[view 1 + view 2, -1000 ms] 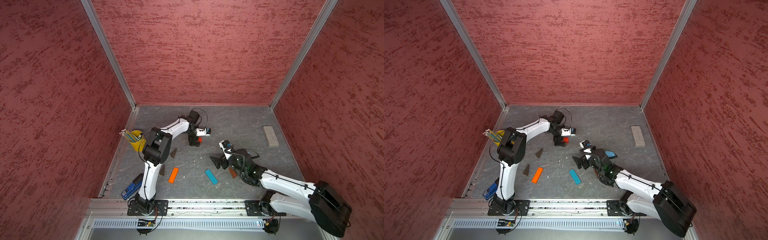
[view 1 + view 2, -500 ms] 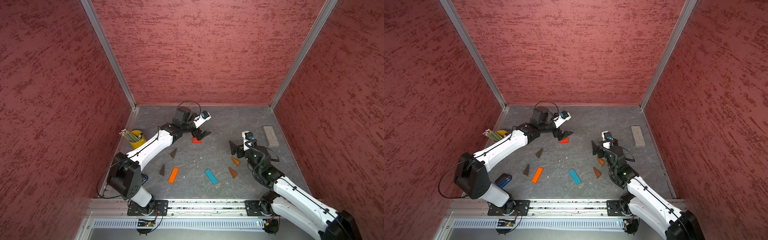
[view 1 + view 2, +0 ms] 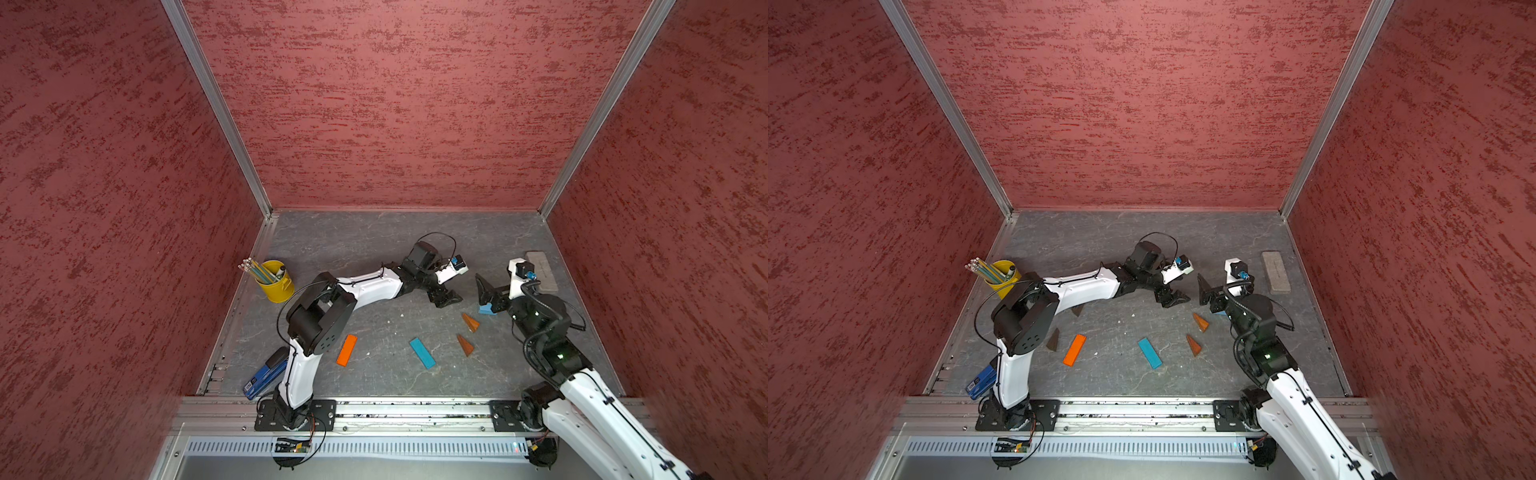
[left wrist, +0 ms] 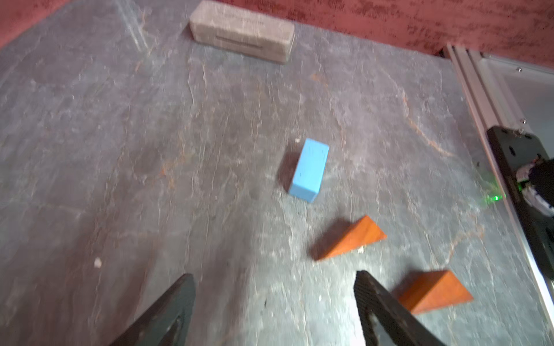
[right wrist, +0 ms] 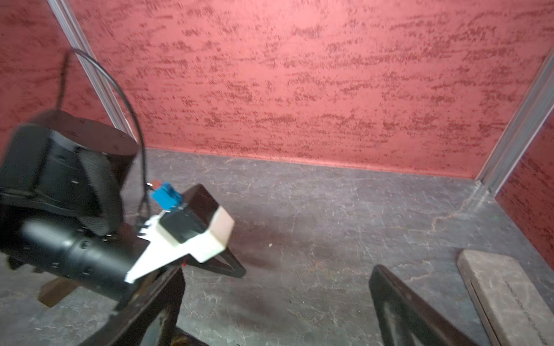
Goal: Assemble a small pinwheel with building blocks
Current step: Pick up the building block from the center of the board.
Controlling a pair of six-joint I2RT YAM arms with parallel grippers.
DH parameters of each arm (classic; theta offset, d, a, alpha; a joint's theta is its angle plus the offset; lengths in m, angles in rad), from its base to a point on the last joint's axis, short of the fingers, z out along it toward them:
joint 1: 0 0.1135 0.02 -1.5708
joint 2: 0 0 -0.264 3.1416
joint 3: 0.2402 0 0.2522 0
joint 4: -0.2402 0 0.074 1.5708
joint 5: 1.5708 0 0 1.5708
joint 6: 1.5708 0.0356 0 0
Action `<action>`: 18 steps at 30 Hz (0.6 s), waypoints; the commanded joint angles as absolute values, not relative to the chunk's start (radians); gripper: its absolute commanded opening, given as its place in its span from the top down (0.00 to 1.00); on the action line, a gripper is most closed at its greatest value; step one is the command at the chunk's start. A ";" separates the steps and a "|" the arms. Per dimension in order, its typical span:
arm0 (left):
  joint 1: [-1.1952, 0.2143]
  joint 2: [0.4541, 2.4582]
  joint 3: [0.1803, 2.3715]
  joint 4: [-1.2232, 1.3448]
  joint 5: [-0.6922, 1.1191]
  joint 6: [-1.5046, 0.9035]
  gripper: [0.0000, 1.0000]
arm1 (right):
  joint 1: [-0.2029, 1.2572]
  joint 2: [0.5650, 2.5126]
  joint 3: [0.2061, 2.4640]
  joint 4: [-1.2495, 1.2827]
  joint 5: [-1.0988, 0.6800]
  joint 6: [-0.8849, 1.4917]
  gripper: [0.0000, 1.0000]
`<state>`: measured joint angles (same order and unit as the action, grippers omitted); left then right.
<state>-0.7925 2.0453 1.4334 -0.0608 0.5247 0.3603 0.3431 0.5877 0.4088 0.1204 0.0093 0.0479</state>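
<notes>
Desk: Stock, nearest first?

Operator: Item one, orange bar (image 3: 347, 350), flat, nearest of the lot. Item two, blue bar (image 3: 422, 353), flat, apart from it. Items three and four, near orange wedge (image 3: 465, 345) and far orange wedge (image 3: 471, 322), loose, not touching. Item five, blue block (image 3: 485, 310), lying on its side just past them. I count no pinwheel laid out yet.

Desk: Tools?

Operator: Right gripper (image 3: 490, 296), jaws spread wide, empty in its wrist view, held high, only overlapping the blue block in both top views; no contact. Left gripper (image 4: 272, 274), jaws apart, nothing between. From its wrist view the block lies ahead, past a wedge, long axis running roughly away from the jaws.

Desk: Which arm?

Operator: I judge the left, lower and facing the block, though it has a wedge beside its path. Farthest, grey block (image 3: 541, 270), not stock.
</notes>
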 commanded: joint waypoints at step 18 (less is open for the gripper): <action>-0.910 2.304 1.675 -0.057 0.526 0.333 0.17 | 0.352 0.576 0.385 0.213 -0.387 0.053 0.02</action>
